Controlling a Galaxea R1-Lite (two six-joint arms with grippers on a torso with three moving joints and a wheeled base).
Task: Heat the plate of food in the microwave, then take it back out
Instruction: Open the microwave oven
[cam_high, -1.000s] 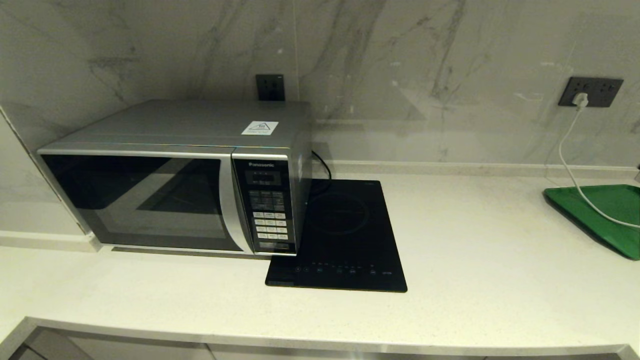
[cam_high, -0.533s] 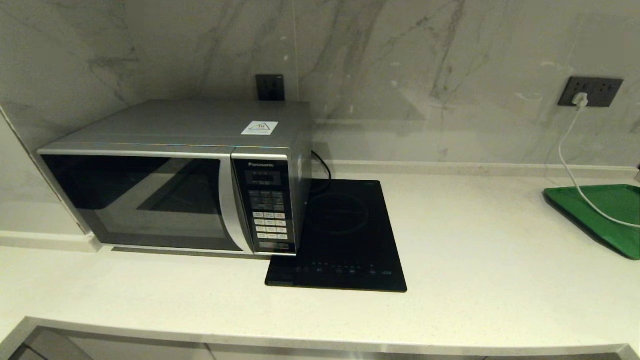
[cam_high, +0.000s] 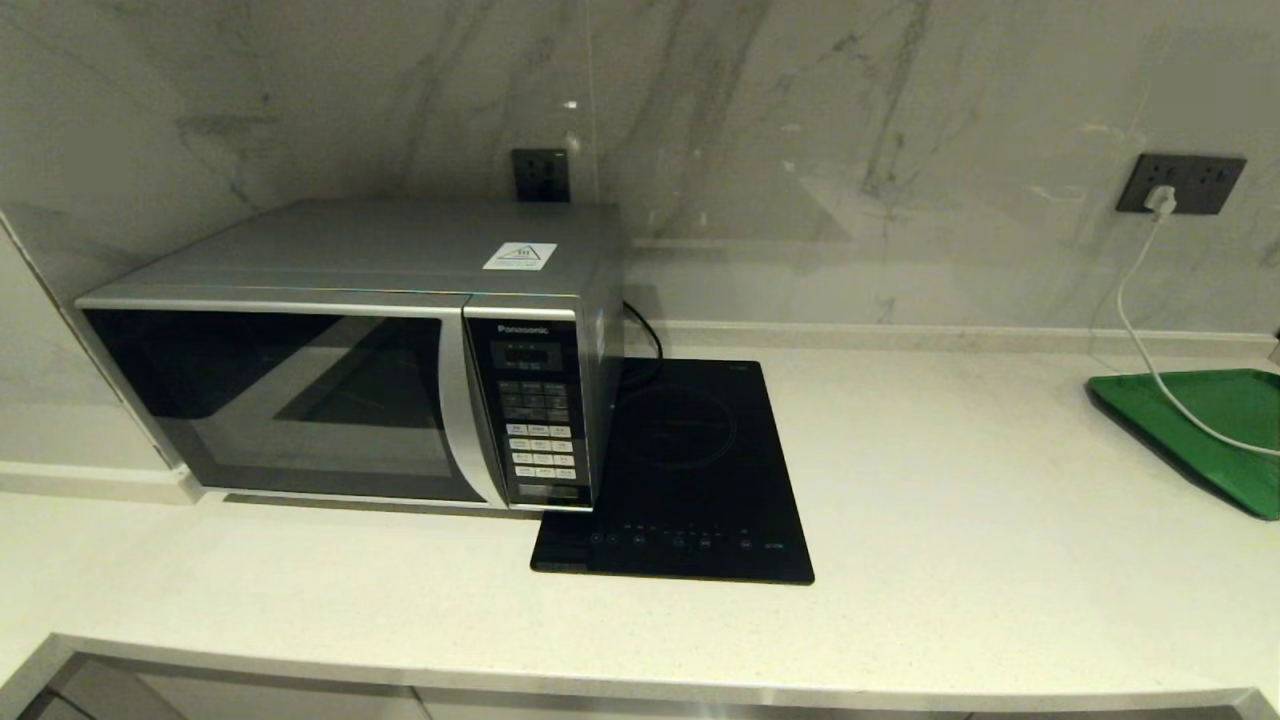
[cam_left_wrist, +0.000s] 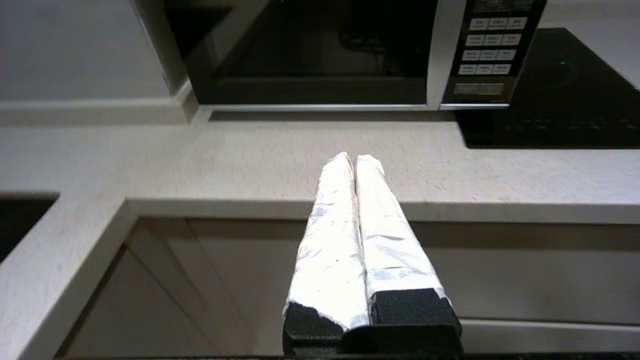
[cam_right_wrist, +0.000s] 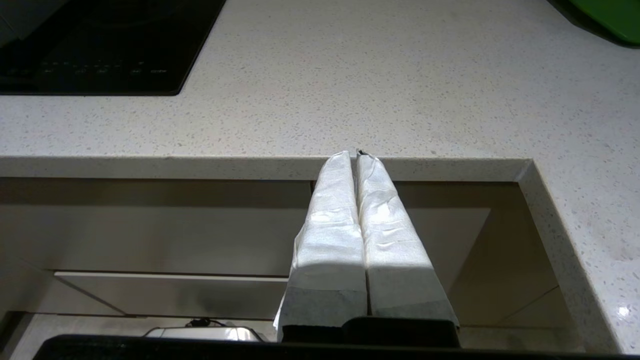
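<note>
The silver microwave (cam_high: 350, 350) stands at the back left of the white counter (cam_high: 950, 500) with its dark glass door closed; its door and keypad also show as the microwave (cam_left_wrist: 325, 50) in the left wrist view. The lilac plate of food is out of view in every frame. My left gripper (cam_left_wrist: 354, 158) hangs in front of the counter's edge below the microwave, shut and empty. My right gripper (cam_right_wrist: 354, 154) sits at the counter's front edge further right, shut with nothing held. Neither arm shows in the head view.
A flat black induction hob (cam_high: 680, 470) lies right of the microwave. A green tray (cam_high: 1210, 425) sits at the far right with a white cable (cam_high: 1140, 320) running over it from a wall socket (cam_high: 1180, 183). Cabinet fronts (cam_left_wrist: 200, 280) lie below the counter.
</note>
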